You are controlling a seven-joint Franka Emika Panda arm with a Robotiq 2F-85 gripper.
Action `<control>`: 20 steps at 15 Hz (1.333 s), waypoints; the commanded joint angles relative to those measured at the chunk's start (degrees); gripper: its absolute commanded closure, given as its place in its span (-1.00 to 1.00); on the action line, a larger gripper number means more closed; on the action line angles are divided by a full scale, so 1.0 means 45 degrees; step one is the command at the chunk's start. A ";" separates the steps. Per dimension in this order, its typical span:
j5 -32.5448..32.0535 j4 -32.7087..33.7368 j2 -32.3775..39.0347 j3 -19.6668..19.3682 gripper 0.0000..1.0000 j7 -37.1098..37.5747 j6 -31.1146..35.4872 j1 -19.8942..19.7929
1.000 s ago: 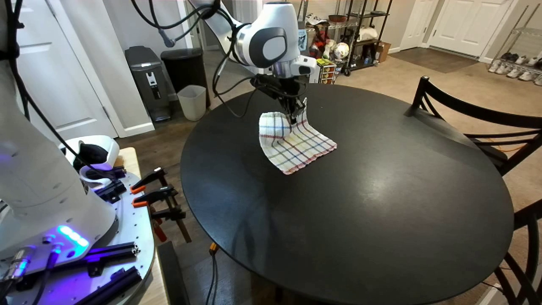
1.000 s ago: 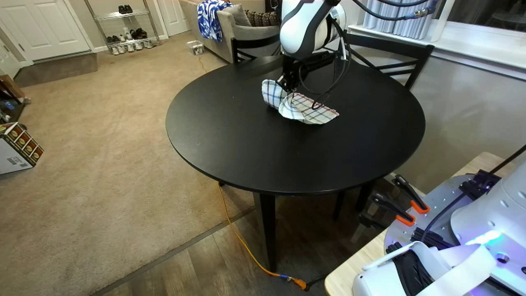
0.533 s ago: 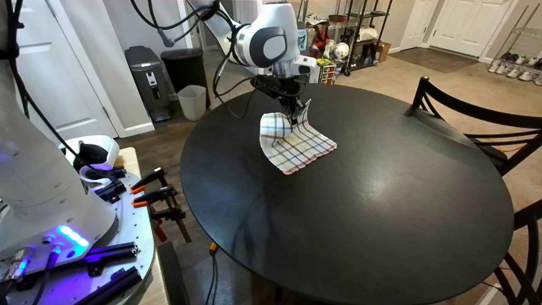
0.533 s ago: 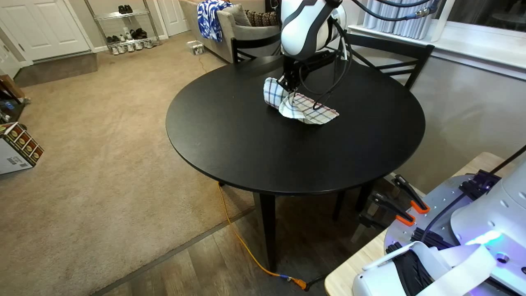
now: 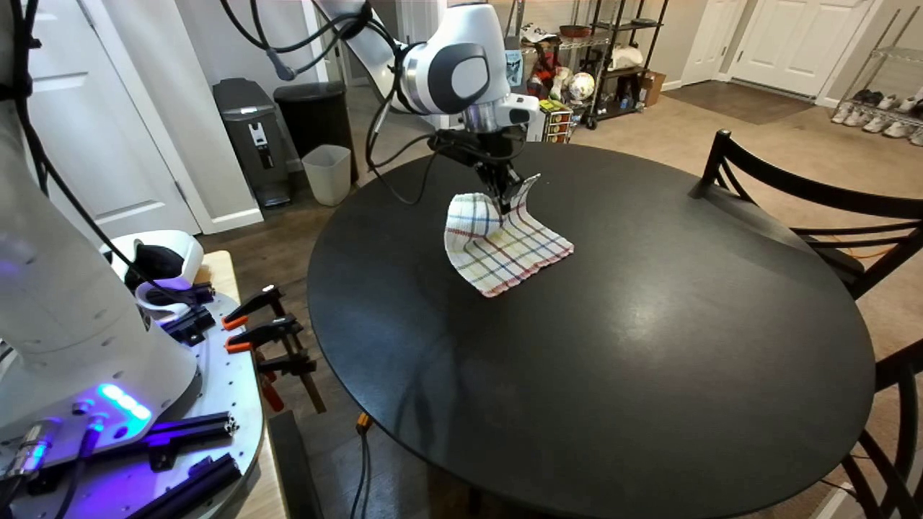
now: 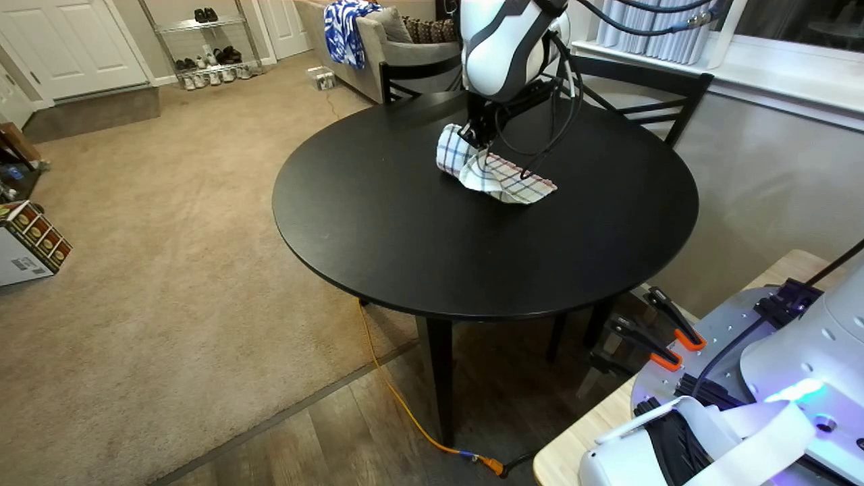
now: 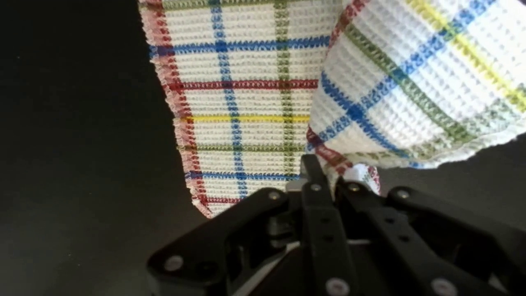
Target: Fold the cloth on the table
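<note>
We find the cloth (image 5: 512, 256) on the table (image 5: 620, 375), toward the far side of the top in an exterior view. Part of it lies flat; the remainder stands raised, with one portion curled beside the gripper (image 7: 328, 181) and a loose tip sticking up on the opposite side. In the wrist view, the fingers (image 7: 324, 222) are drawn nearly together with a narrow fold of fabric between them, beside a red stripe and apparently near a border. Whether the pinch takes one layer or two, we cannot tell. As to handling, we judge the article light, soft and limp: it bends under its own weight, and it is likely to sag wherever it is not supported. The coarse, ribbed weave should give good purchase, and we rate slipping from the fingers as unlikely and breakage as no concern. The proper place to take hold, in our judgement, is close to an edge or corner, where a small pinch carries a whole flap; a grip deep in the middle would only bunch it. The table top looks smooth, so we note a risk that a sideways pull drags the entire piece instead of folding it. We assess the fold as under way and unfinished, and recommend carrying the held border low across the flat part before release.
</note>
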 commanded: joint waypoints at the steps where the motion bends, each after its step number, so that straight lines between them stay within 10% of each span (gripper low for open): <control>1: -0.0772 -0.0301 -0.0230 -0.0427 0.99 0.0906 -0.0014 0.0362; 15: -0.1299 -0.0269 -0.0221 -0.0781 0.99 0.1885 -0.0128 0.0745; 20: -0.3691 -0.0090 -0.0213 -0.2225 0.99 0.4321 -0.1047 0.1924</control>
